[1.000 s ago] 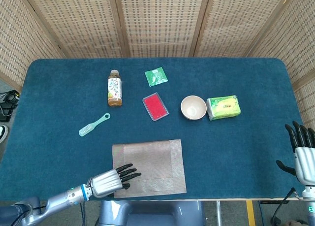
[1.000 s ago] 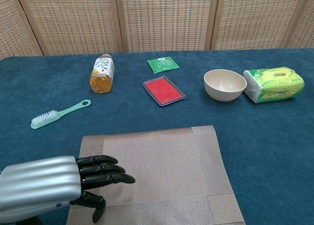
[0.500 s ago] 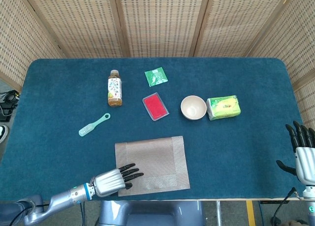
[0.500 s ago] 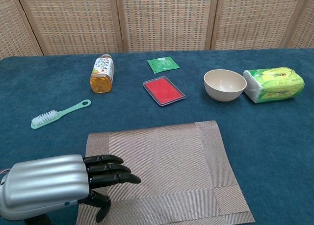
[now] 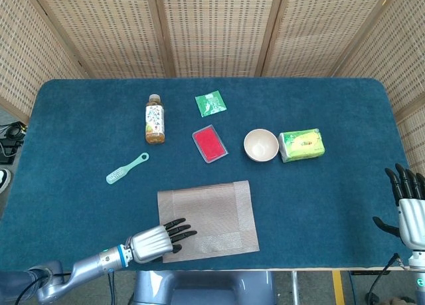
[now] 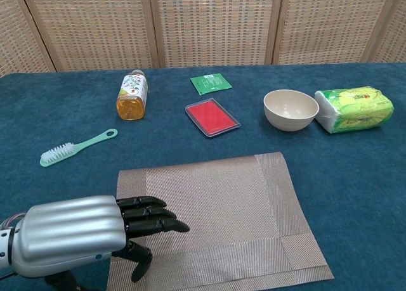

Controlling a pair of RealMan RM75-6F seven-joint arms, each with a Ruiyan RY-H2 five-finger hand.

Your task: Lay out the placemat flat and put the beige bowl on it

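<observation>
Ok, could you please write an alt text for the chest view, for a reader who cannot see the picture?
A left robot hand rests on the near left corner of a brown woven placemat lying folded on a blue table. Beyond the mat are a beige bowl, a green tissue pack, a red tray, a green packet, a bottle on its side and a mint brush.

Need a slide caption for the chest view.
Left hand rests on folded placemat; beige bowl waits beyond it.
</observation>
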